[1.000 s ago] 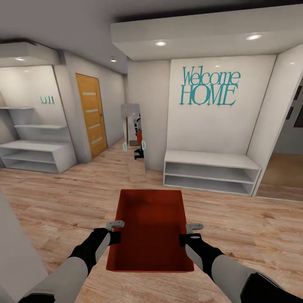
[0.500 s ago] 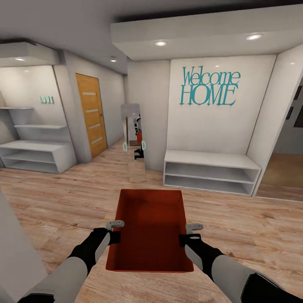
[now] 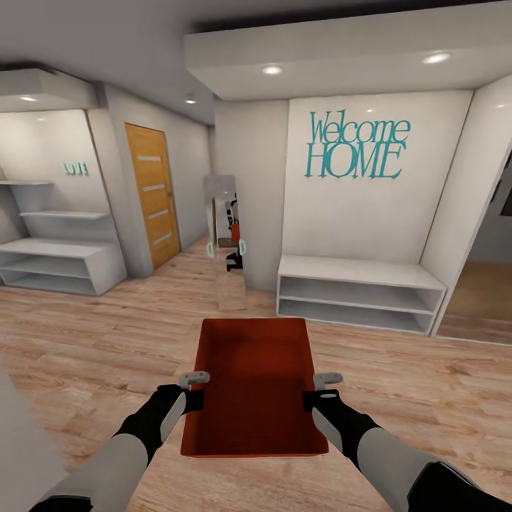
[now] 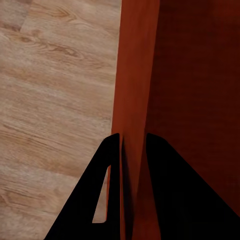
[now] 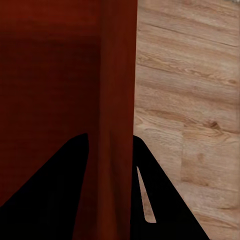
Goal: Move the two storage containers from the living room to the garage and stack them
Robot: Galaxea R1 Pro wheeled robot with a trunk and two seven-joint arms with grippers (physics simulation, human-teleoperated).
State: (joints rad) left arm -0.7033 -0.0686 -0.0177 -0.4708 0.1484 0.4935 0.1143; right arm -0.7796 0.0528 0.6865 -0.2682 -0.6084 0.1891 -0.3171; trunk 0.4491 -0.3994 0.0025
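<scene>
An orange-red storage container [image 3: 254, 384] hangs in front of me above the light wood plank floor, held between both arms. My left gripper [image 3: 193, 392] is shut on its left wall, and the left wrist view shows the black fingers [image 4: 112, 190] clamped on either side of that thin wall [image 4: 134, 90]. On the opposite wall my right gripper [image 3: 317, 395] is shut, with its fingers [image 5: 80, 195] straddling the wall [image 5: 117, 100]. The bin is empty inside. The garage is out of view.
Ahead is a white wall with teal "Welcome HOME" lettering [image 3: 358, 146] over a low white shelf bench [image 3: 359, 291]. A narrow corridor with a mirror [image 3: 226, 242] runs between that wall and a wooden door [image 3: 153, 192]. White shelves [image 3: 57, 245] stand at left; an opening [image 3: 483, 284] lies right.
The whole head view has shifted slightly, so the camera moved a little nearer the wall. Both grippers keep the same hold on the container.
</scene>
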